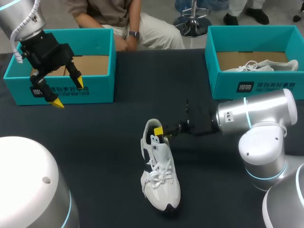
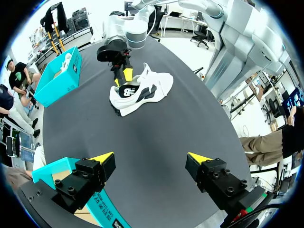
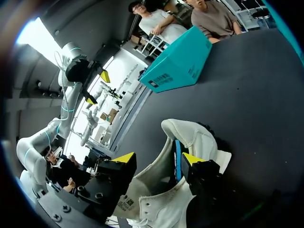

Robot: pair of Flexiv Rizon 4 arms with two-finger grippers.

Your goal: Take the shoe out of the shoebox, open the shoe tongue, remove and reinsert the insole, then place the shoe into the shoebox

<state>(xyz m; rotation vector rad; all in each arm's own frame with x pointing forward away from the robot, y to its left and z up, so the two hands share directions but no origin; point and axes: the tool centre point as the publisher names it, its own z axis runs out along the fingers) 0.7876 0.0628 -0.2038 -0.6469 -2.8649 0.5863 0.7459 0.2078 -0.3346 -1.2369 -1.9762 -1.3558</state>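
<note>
— Where is the shoe (image 1: 160, 171)?

— Out on the dark counter (image 1: 95, 137), about midway between the two arms. It is white with black patches. Its toe points toward the near edge and its heel toward the boxes.

— And the right claw (image 1: 161, 134)?

— It comes in low from the right and sits at the heel opening. In the right wrist view the right claw (image 3: 158, 159) has its fingers spread. One is outside the side wall of the shoe (image 3: 190, 137) and the other is inside the opening. It is open, straddling that wall rather than pinching it.

— Anything showing inside the shoe?

— A thin blue edge, the insole (image 3: 176, 156), stands just beside the inner finger. I cannot tell whether they touch.

— What about the left claw (image 1: 68, 93)?

— It is raised over the front wall of the left box (image 1: 95, 88), well apart from the shoe. Its own wrist view shows the left claw (image 2: 151, 159) wide open with nothing between the tips. Far ahead of it in that view are the shoe (image 2: 142, 92) and the right claw (image 2: 122, 77) at the heel.

— And the boxes?

— Both are teal and stand at the far side of the counter. The left box shows a bare cardboard floor. The right box (image 1: 266, 85) holds a second shoe (image 1: 251, 66), also white.
</note>
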